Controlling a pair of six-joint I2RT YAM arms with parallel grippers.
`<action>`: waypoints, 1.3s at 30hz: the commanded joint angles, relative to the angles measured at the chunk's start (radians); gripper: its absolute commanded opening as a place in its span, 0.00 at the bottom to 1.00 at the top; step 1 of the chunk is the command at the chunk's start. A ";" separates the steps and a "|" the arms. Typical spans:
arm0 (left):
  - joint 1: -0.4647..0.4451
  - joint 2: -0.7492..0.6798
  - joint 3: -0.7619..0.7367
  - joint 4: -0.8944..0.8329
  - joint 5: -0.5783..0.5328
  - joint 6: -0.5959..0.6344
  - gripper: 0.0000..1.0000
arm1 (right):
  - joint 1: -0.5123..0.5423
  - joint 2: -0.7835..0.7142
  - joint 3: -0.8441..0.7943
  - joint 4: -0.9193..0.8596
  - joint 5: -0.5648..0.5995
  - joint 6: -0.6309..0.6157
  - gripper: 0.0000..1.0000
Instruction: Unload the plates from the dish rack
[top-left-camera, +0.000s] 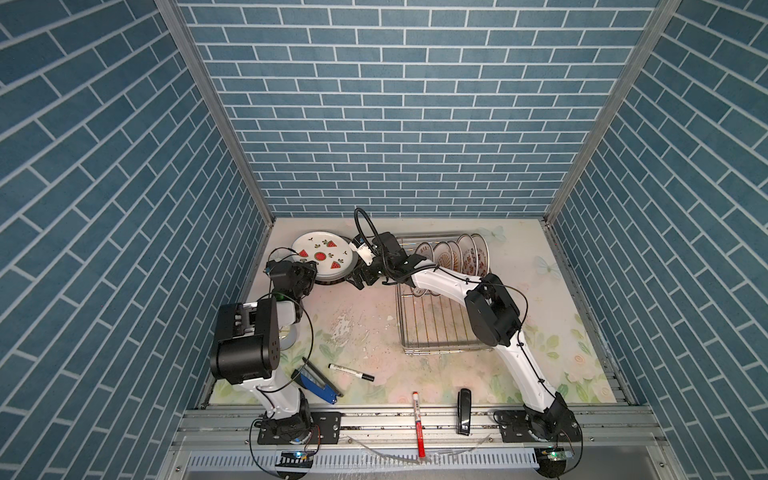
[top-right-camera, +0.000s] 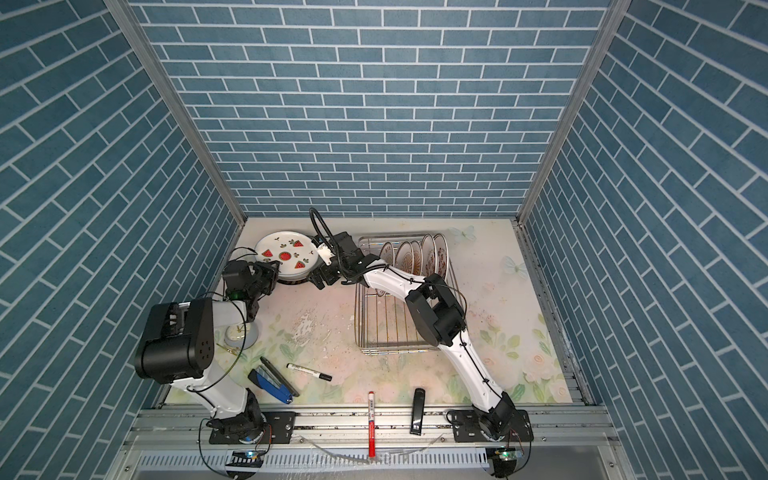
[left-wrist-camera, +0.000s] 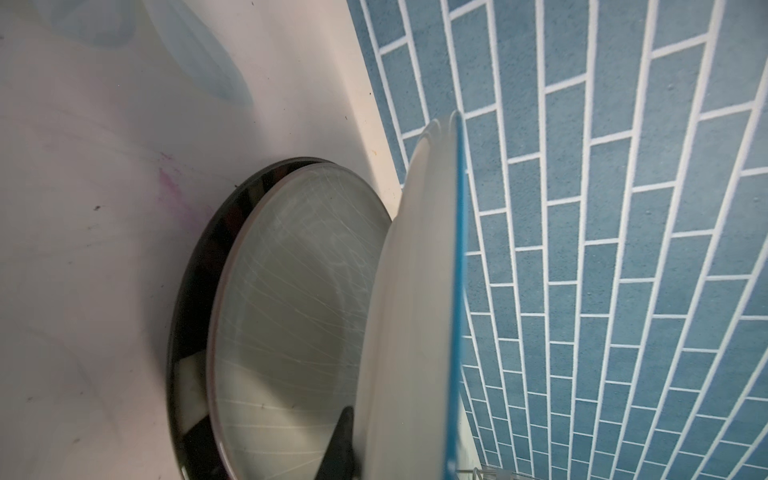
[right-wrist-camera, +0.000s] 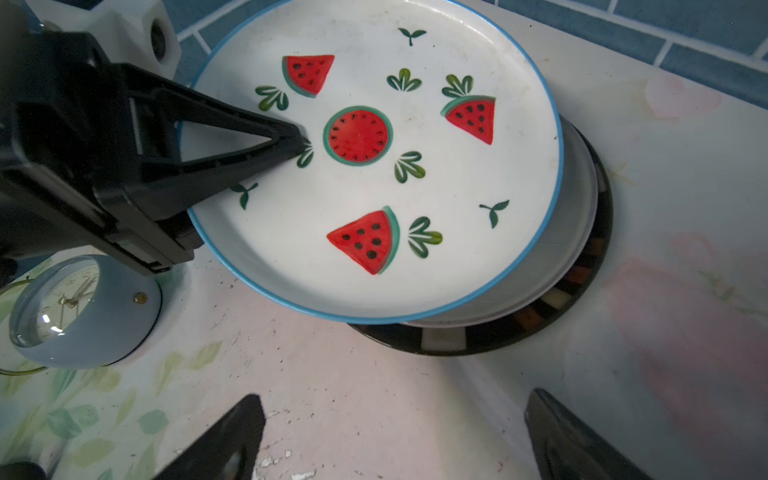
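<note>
**A:** Where are you in the unloading?

**B:** Setting one down. My left end effector (right-wrist-camera: 293, 143) is clamped on the rim of the watermelon plate (right-wrist-camera: 415, 187), with one finger over its face and the other hidden beneath. The plate hangs over the stack at the far left of the surface (right-wrist-camera: 374, 395), which is a grey plate (right-wrist-camera: 577, 249) on a dark-rimmed one (right-wrist-camera: 590, 307).

**A:** Is it resting on them?

**B:** Not flat. It sits tilted and off-centre. I cannot tell whether its far edge touches the grey plate.

**A:** And the right?

**B:** My right end effector (top-left-camera: 360, 283) is spread wide and holds nothing. It hovers between the stack and the rack (top-left-camera: 440, 351).

**A:** What's left?

**B:** A row of plates (top-left-camera: 455, 255) stands upright at the far end of the rack (five or six, they overlap too much to count). The near part is bare wire.

**A:** Next move?

**B:** As I judge it, the left should lower until the plate lies level and centred on the grey one. Then it can open and slide its finger out without dragging the plate. The right can go to the rack, pinch the nearest rim and lift it straight up, clear of the prongs.
</note>
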 joint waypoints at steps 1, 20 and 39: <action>-0.002 0.011 0.056 0.146 0.024 -0.014 0.00 | -0.010 0.016 0.049 0.009 -0.024 0.019 0.99; -0.009 0.068 0.064 0.142 0.043 -0.003 0.03 | -0.027 0.016 0.045 0.010 0.012 0.051 0.99; -0.019 -0.066 0.080 -0.084 0.012 0.099 0.13 | -0.029 -0.020 0.000 0.037 -0.016 0.072 0.99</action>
